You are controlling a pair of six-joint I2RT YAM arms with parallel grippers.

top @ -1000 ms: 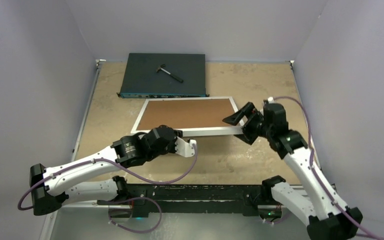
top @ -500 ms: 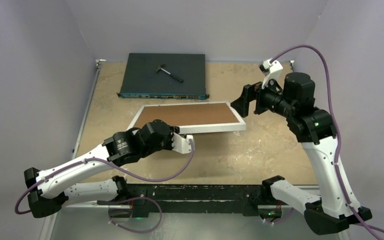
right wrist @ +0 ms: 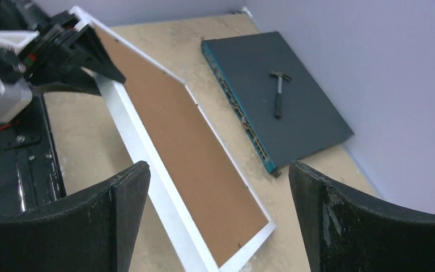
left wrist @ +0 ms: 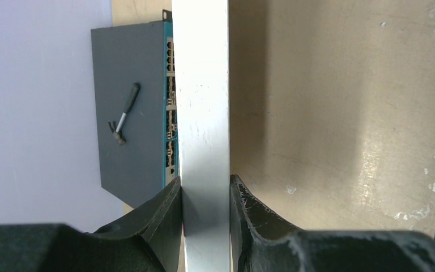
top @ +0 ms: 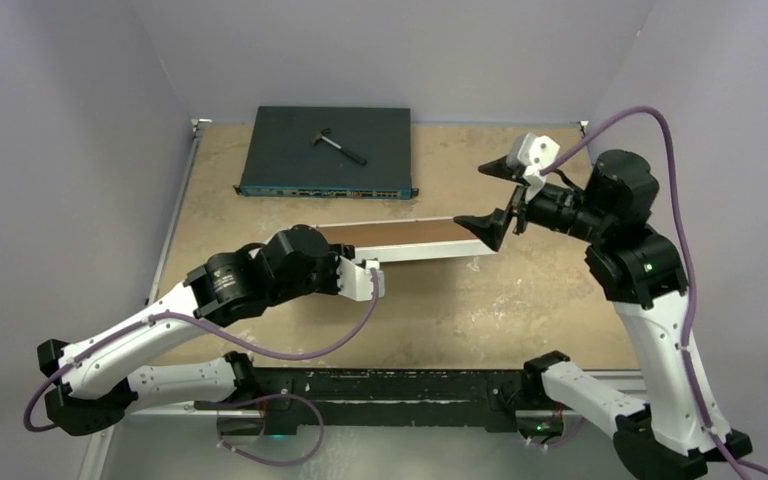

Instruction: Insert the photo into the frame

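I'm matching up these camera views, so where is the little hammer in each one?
Top external: hammer at upper centre, lying on the dark box.
Left wrist: hammer left of centre, on that box, left of the frame.
Right wrist: hammer at upper right, on the box.
Shared landmark: the dark box under the hammer, in all three views.

Frame sits mid-table, tilted, with the left gripper on its near edge towards the left end, one finger on each face. Flat box lies behind the frame at the far edge, left of centre, hammer on top. Right gripper hangs just off the frame's right end, not touching.
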